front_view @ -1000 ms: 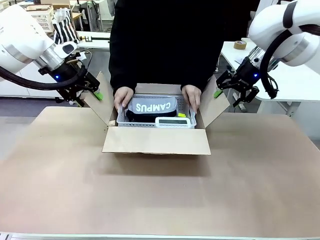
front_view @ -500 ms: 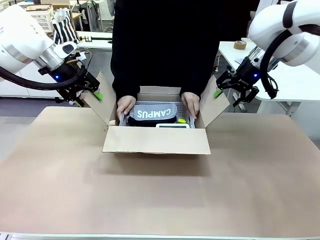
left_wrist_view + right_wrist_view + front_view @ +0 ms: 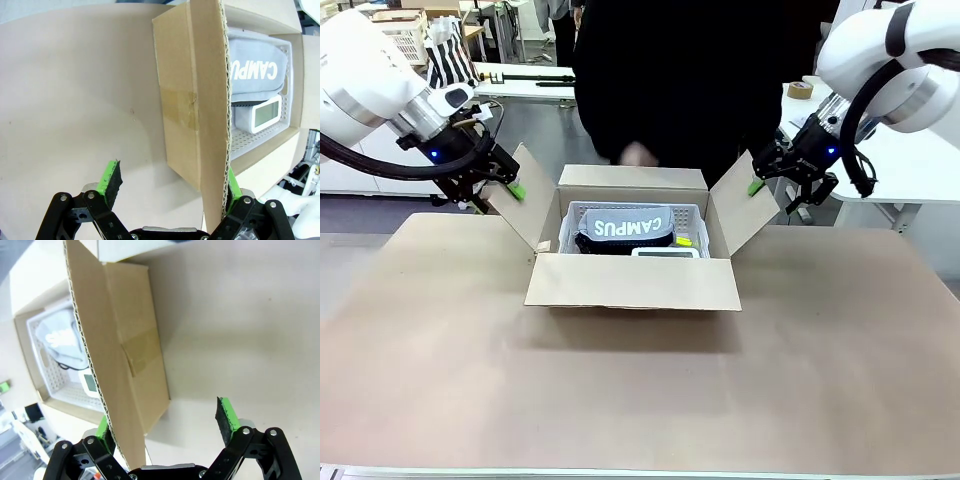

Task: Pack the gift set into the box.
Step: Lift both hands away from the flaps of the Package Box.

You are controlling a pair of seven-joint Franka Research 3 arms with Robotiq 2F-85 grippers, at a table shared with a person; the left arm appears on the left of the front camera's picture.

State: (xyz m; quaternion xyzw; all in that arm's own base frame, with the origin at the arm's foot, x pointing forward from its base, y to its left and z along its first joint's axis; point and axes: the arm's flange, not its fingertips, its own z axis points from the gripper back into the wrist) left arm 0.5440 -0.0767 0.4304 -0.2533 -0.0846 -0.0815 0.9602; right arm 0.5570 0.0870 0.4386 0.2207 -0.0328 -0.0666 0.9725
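Sitting inside the box (image 3: 632, 283) at the middle of the table (image 3: 640, 390), the gift set (image 3: 625, 228) rests in a white slotted basket (image 3: 568, 222) that fills the carton's floor.

Orientation: the grey CAMPUS item (image 3: 620, 225) lies with its long axis across the table, parallel to the box's long side. In the front view its lettering reads upside down, so it reads upright from the person's side. The white piece (image 3: 668, 251) lies against the basket's near wall, long side likewise across. The yellow-green bit (image 3: 684, 240) sits just beside it, at the grey item's right end.

Box: all four flaps are open. The near one is folded down outward, the far one stands up, and the left flap (image 3: 525, 205) and right flap (image 3: 740, 212) splay outward.

Grippers: the left gripper (image 3: 505, 192) is at the left flap and the right gripper (image 3: 780, 198) is at the right flap. Both have their jaws spread wide, clamping nothing. Each wrist view shows the flap's corrugated edge passing between the fingers, close against one green pad and well apart from the other. Actual contact cannot be confirmed.

View differences: the left wrist view shows a pale rectangular window on the white piece and a tape strip (image 3: 181, 107) on the box's end wall. The front view shows the person (image 3: 670, 80) in black at the far side, with a blurred hand (image 3: 638, 154) above the far flap, clear of the box.

Surface and room: the table has a plain tan covering. Behind it are white tables, a roll of tape (image 3: 801, 90) and a striped bag (image 3: 448, 58).
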